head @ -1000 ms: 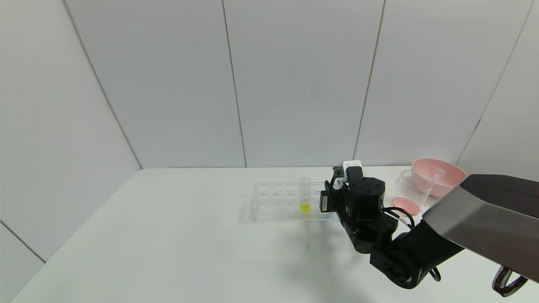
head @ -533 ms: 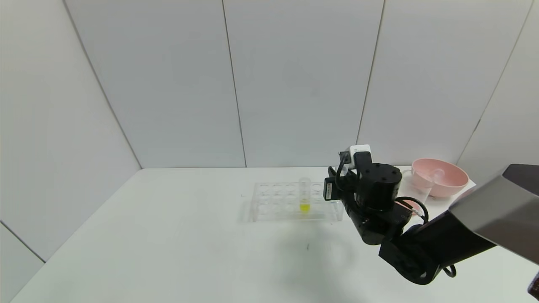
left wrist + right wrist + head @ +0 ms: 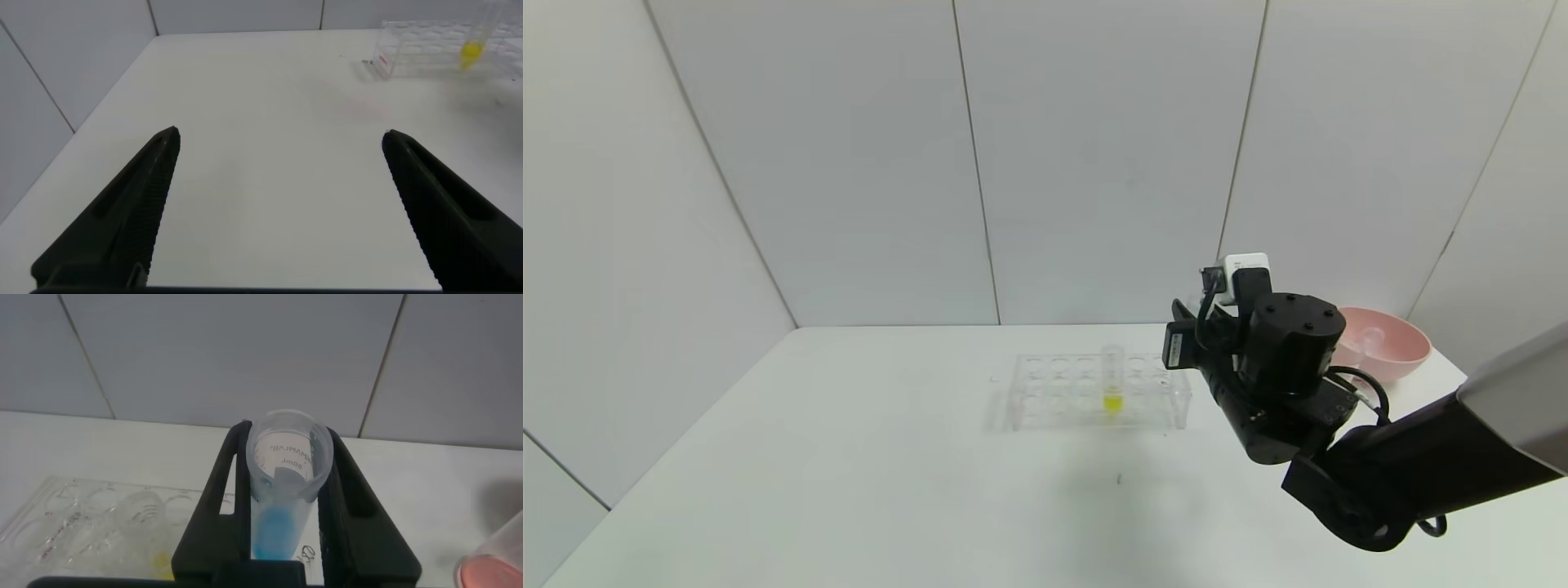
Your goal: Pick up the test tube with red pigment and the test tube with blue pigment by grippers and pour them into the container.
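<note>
1. Blue tube (image 3: pixel 282 490) sits clamped between the two black fingers (image 3: pixel 219 508) of the right gripper (image 3: pixel 286 531), its open mouth facing the wrist camera and blue liquid pooled at its bottom end.
2. Right gripper is closed tight on the blue tube; in the head view the right arm (image 3: pixel 1290 384) is raised above the table (image 3: pixel 849 457), at the right end of the rack (image 3: pixel 1094 392) and in front of the pink bowl (image 3: pixel 1388 343).
3. From the head camera the arm's body hides the tube and the fingers.
4. Rack is clear, with many holes, and stands on the table near the back wall; a yellow tube (image 3: pixel 1113 377) stands upright in it.
5. Container (image 3: pixel 494 559) shows only at the edge of the right wrist view, with pinkish-red liquid in its bottom; it is apart from the held tube.
6. Left gripper (image 3: pixel 282 212) hangs over bare table well away from the rack, its fingers (image 3: pixel 131 212) spread wide with nothing between them.
7. Red tube cannot be made out in any view.
</note>
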